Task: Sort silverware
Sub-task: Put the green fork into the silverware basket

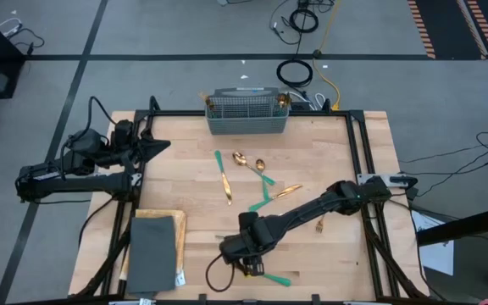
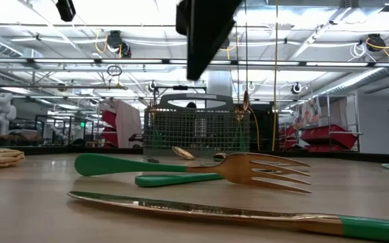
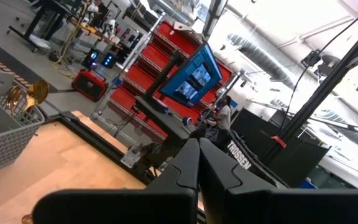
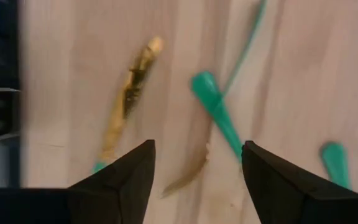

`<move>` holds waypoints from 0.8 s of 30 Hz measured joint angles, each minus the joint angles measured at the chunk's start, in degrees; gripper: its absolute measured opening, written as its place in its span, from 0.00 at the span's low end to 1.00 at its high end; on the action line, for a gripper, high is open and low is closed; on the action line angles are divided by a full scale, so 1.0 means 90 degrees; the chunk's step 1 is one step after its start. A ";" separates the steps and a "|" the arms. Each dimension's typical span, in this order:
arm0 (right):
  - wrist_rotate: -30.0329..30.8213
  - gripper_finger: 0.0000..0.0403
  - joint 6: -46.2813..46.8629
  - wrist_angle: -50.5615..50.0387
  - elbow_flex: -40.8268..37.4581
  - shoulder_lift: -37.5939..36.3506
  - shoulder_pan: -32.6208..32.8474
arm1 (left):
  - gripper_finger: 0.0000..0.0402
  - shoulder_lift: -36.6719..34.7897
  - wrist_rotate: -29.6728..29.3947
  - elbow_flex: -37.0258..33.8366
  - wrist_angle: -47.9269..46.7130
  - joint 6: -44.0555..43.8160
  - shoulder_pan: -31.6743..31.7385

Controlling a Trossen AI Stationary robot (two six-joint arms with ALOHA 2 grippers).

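The high view looks straight down on the whole tabletop [image 1: 329, 144], while the low view sits at its surface, facing level toward the plastic lattice basket [image 2: 196, 131] both share. The left wrist camera looks outward across the room; the right wrist camera looks down, close above the wood.

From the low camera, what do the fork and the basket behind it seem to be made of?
The fork: its head looks like polished gold-coloured metal, since it reflects light; its teal handle looks matte, perhaps plastic or a coating. The basket: grey moulded plastic, with a see-through grid.
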 joint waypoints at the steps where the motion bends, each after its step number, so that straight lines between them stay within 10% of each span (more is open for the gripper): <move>1: 0.0119 0.57 0.0032 -0.0075 -0.0008 0.0052 0.0032 | 0.02 0.0000 0.0000 0.0000 -0.0013 -0.0002 0.0000; 15: 0.0289 0.55 0.0607 -0.0572 0.0013 0.1261 0.0154 | 0.02 0.0017 0.0005 0.0000 -0.0431 -0.0168 -0.0012; 24: 0.0207 0.04 0.1341 -0.0634 0.0065 0.1507 0.0170 | 0.02 0.0015 0.0028 0.0000 -0.0428 -0.0169 -0.0012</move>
